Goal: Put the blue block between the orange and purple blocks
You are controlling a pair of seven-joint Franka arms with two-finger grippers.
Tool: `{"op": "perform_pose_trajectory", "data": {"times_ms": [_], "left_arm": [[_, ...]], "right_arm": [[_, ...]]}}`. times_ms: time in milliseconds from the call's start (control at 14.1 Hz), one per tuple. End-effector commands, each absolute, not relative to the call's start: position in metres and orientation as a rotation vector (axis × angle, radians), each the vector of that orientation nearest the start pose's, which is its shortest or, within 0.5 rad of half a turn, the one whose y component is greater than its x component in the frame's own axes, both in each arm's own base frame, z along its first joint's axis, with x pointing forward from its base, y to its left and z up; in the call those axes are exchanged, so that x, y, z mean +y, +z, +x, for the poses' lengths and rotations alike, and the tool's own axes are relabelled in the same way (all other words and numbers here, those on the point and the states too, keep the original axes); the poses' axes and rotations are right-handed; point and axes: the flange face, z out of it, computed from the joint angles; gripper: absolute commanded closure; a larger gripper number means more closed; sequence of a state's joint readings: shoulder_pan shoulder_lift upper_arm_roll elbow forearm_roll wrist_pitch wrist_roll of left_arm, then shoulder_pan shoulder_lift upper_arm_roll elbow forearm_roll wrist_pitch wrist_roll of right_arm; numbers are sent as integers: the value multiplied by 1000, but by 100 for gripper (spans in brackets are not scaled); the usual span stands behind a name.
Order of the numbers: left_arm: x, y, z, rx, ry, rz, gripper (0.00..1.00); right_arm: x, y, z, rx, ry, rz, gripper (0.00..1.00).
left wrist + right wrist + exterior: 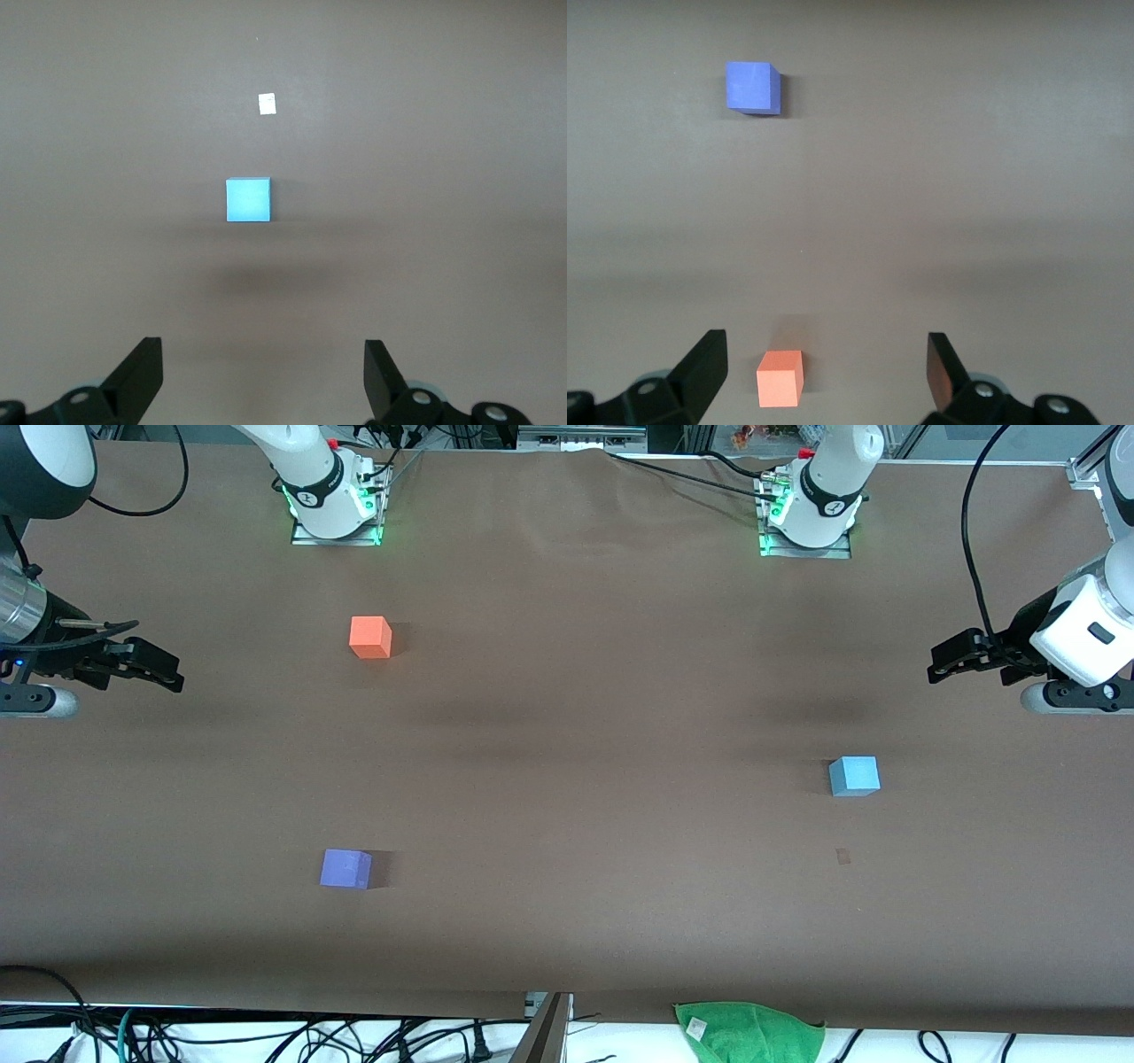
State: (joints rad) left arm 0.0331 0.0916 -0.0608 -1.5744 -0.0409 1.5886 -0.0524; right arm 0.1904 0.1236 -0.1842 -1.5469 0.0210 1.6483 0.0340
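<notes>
The blue block (854, 776) lies on the brown table toward the left arm's end. The orange block (370, 638) and the purple block (345, 869) lie toward the right arm's end, the purple one nearer the front camera, with a wide bare gap between them. My left gripper (941, 666) hangs open and empty over the table's left-arm end, apart from the blue block (248, 199). My right gripper (166, 676) hangs open and empty over the right-arm end. Its wrist view shows the orange block (780, 378) below its jaws and the purple block (753, 87) farther off.
A green cloth (749, 1032) lies off the table's front edge beside a metal bar (545, 1027) and cables. A small pale mark (842, 856) sits on the table near the blue block; it also shows in the left wrist view (267, 104).
</notes>
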Motion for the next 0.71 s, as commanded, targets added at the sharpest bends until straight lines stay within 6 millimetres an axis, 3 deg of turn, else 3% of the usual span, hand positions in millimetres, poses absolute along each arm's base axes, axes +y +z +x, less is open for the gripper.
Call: {"op": "perform_pose_trajectory", "data": {"times_ms": [0, 639], "left_arm": [[-19, 581, 577, -6, 113, -3164, 0], [-19, 580, 579, -28, 120, -3165, 0]], "right_arm": [[10, 573, 594, 41, 2, -3155, 1], [10, 574, 601, 45, -33, -3157, 1]]}}
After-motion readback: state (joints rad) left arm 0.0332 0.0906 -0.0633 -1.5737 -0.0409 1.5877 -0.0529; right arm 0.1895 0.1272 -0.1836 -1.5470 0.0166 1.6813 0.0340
